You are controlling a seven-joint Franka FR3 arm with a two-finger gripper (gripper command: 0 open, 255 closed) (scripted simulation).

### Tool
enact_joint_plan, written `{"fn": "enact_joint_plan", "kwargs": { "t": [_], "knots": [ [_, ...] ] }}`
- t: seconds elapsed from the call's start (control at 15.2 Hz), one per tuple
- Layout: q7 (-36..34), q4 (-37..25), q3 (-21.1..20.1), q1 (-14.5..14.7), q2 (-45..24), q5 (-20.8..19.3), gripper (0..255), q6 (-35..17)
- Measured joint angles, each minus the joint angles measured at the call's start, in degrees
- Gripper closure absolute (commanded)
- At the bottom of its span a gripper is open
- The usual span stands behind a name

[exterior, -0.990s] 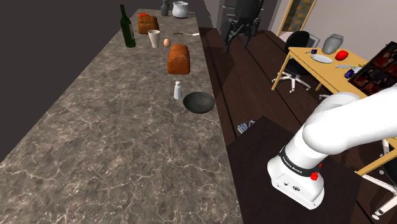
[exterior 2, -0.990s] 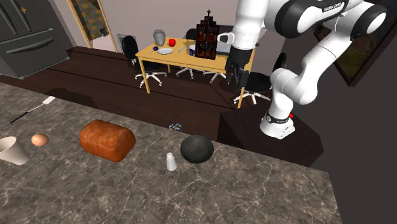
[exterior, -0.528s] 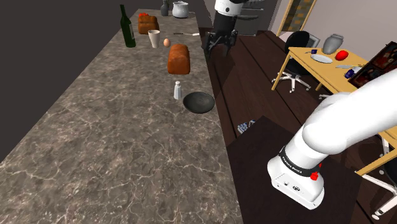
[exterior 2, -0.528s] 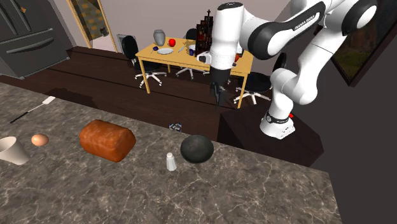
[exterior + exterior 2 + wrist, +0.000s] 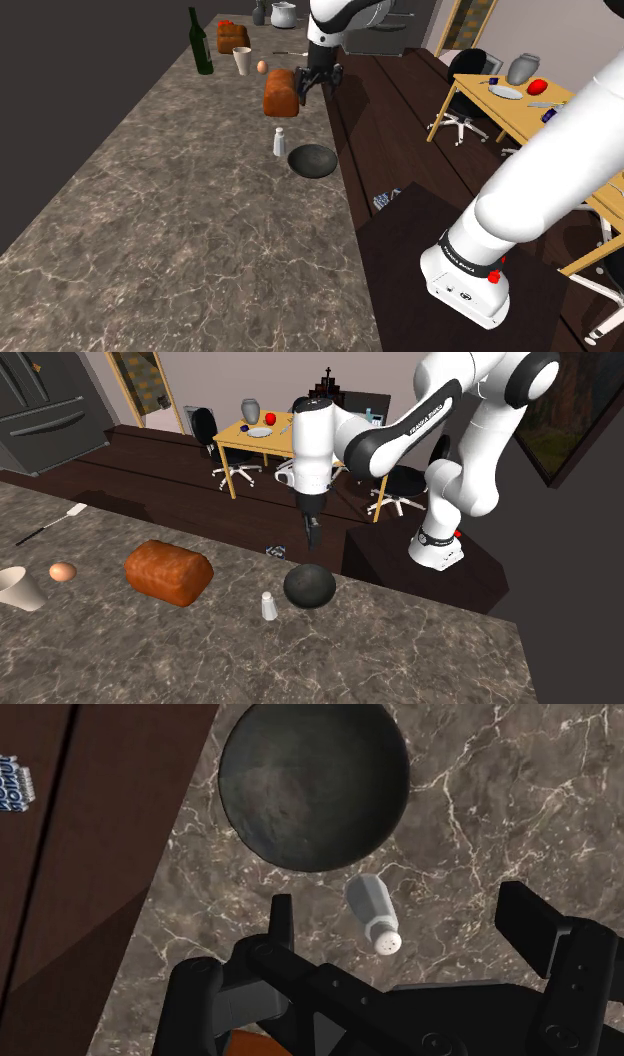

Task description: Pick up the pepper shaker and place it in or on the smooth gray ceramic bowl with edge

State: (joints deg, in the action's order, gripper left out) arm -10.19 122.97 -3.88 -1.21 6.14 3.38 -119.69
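Note:
The pepper shaker (image 5: 279,142) is a small pale cylinder with a holed cap, upright on the marble counter (image 5: 180,230). Right beside it sits the dark grey round bowl (image 5: 312,160), close to the counter's edge. In the second exterior view the shaker (image 5: 268,606) stands left of the bowl (image 5: 309,586). My gripper (image 5: 311,538) hangs in the air above them, pointing down, fingers apart and holding nothing. From the wrist camera, the shaker (image 5: 374,912) lies below between the open fingers of the gripper (image 5: 402,909), with the bowl (image 5: 313,784) just beyond it.
A brown bread loaf (image 5: 281,92) lies farther along the counter, then an egg (image 5: 262,66), a cup (image 5: 242,60) and a dark bottle (image 5: 201,45). Past the counter edge is a dark wood floor (image 5: 400,130) with a yellow dining table (image 5: 510,105) and chairs.
The arm has swung from the dining-table side over toward the counter and come lower, so the gripper now hangs above the bowl and shaker. Its fingers stayed open.

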Motion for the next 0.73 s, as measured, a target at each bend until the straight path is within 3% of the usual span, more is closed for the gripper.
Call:
{"fn": "enact_joint_plan", "kwargs": {
  "t": [0.4,0.73],
  "knots": [
    [-1.0,-8.7,-0.3,0.2,-13.1,-0.2,0,-3.1],
    [-1.7,-19.8,-0.2,0.6,-25.7,-0.6,0,-3.5]
  ]
}}
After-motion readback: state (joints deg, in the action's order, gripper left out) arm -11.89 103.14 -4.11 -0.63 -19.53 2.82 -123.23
